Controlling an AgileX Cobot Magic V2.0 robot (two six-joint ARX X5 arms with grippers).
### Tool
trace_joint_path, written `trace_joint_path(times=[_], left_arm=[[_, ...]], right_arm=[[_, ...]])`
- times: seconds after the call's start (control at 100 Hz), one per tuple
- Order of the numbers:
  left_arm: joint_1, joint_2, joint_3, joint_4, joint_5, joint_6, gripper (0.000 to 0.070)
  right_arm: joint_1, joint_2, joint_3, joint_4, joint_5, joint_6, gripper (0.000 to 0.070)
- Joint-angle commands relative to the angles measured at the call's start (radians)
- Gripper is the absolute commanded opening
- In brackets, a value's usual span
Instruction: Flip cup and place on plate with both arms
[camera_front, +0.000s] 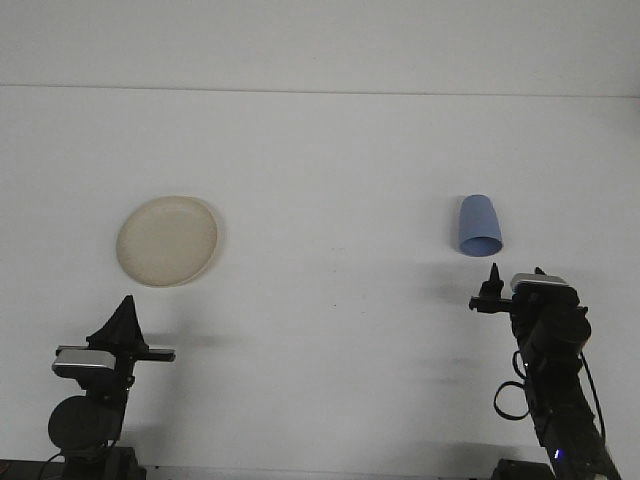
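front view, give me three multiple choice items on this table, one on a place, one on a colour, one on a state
1. Where is the plate?
A. left half of the table
B. right half
C. under the cup

2. What colour is the cup?
A. red
B. blue
C. green

3. How does the cup relate to the right gripper?
A. clamped in its jaws
B. free on the table, just beyond it
C. stacked on the plate

Answers: 1 A, the plate lies beyond the left gripper. 2 B, the cup is light blue. 3 B, bare table shows between the gripper tips and the cup.
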Motion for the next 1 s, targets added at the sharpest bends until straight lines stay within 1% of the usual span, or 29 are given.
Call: trace_joint_path(times=[0.0, 0.35, 0.44, 0.5, 0.61, 0.76, 0.85, 0.99], left_arm=[[-0.002, -0.002, -0.019, 0.010, 0.001, -0.001, 0.0011], [-0.002, -0.002, -0.019, 0.010, 0.001, -0.001, 0.0011], [-0.002, -0.002, -0.019, 0.010, 0.001, -0.001, 0.0011], [-0.002, -0.002, -0.019, 0.010, 0.001, -0.001, 0.0011], [-0.002, -0.002, -0.019, 0.010, 0.001, -0.001, 0.0011], [-0.002, -0.002, -0.019, 0.010, 0.001, -0.001, 0.0011], [-0.002, -0.002, -0.019, 0.010, 0.001, -0.001, 0.0011], [-0.002, -0.002, -0.019, 0.010, 0.001, -0.001, 0.0011]], right_arm=[[-0.008, 0.051, 0.006, 0.063, -0.019, -0.006, 0.0508], [-0.053, 0.360, 0.008, 0.371, -0.095, -0.007, 0.0505], [-0.062, 0.428, 0.016, 0.426, -0.100, -0.007, 0.0464], [-0.066, 0.468, 0.024, 0.462, -0.110, -0.008, 0.0464], [-0.076, 0.533, 0.056, 0.483, -0.127, -0.009, 0.0464], [-0.082, 0.614, 0.116, 0.492, -0.147, -0.030, 0.0464], [-0.082, 0.659, 0.153, 0.497, -0.149, -0.030, 0.0464], [-0.082, 0.724, 0.200, 0.511, -0.173, -0.031, 0.0464]])
